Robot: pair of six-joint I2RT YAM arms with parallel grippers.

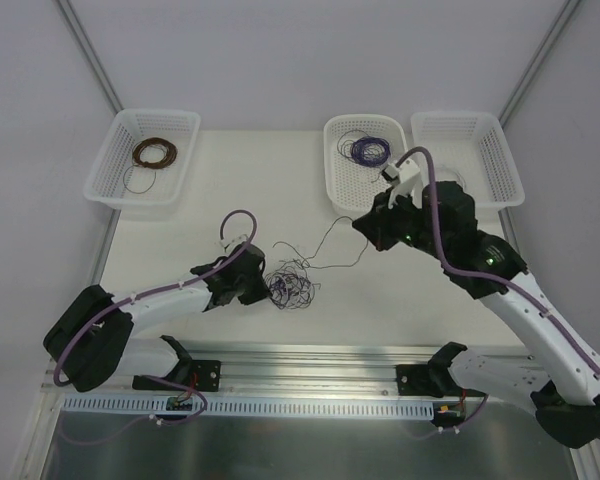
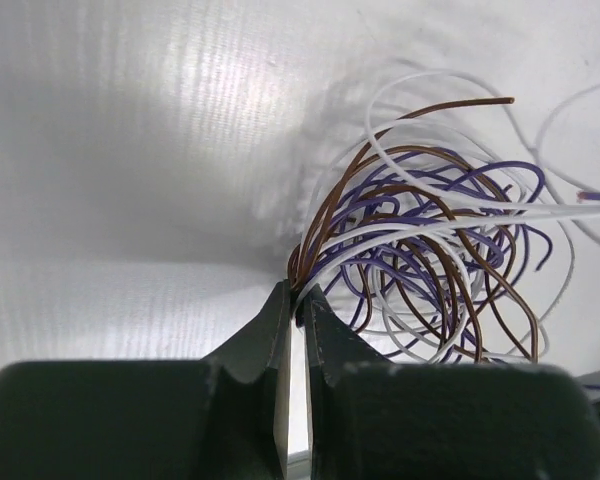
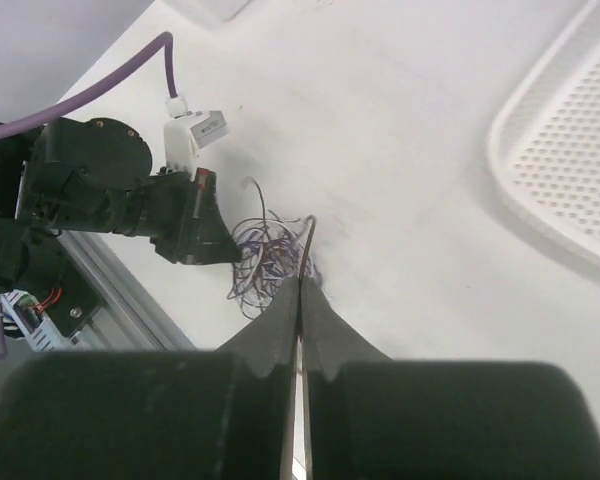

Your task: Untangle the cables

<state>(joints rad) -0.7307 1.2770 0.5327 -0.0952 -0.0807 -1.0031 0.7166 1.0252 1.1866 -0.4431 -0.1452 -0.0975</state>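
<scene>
Left gripper (image 2: 298,292) is pinching the cables (image 2: 420,250) at the tangle's edge, jaws almost closed; right gripper (image 3: 302,282) is clamping one strand (image 3: 309,235), fully closed.

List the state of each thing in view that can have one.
cables: tangled in one knot on the table
left gripper: jaws almost shut on the cables
right gripper: jaws shut on a strand leading out of the knot
brown coil: wound, lying in the left basket
purple coil: wound, lying in the middle basket
right basket: contents unclear
</scene>
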